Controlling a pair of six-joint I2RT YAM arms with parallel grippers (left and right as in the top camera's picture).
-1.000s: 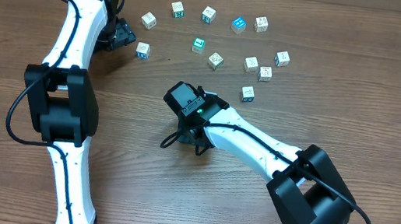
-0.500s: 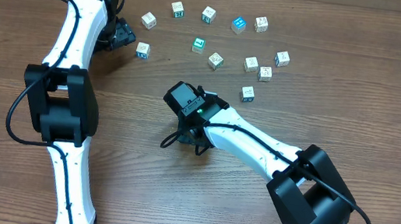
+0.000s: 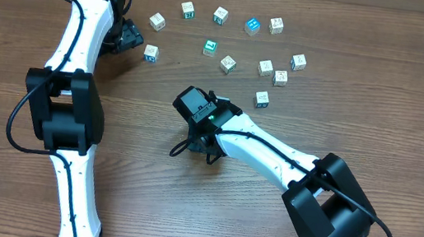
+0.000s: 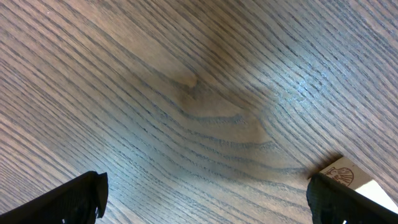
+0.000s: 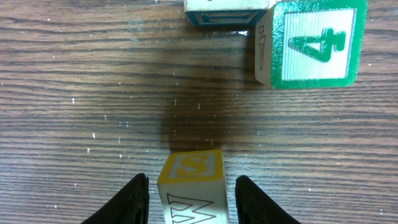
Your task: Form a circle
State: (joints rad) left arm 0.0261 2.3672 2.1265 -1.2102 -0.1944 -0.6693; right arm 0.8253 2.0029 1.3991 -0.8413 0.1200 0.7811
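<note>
Wooden table [image 3: 376,133]: the circle [image 3: 228,64], a loose arc, runs left-right; left gripper [image 4: 205,196] gapes empty; right gripper [image 5: 193,199] loosely straddles a cube [image 5: 189,167].

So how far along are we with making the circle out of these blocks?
Looks done: a top arc of blocks curves along the far side. In hand: the right fingers straddle a yellow-edged block, slim gaps either side. Still to do: the near side has gaps, and strays like the teal-topped block sit inside the ring.
</note>
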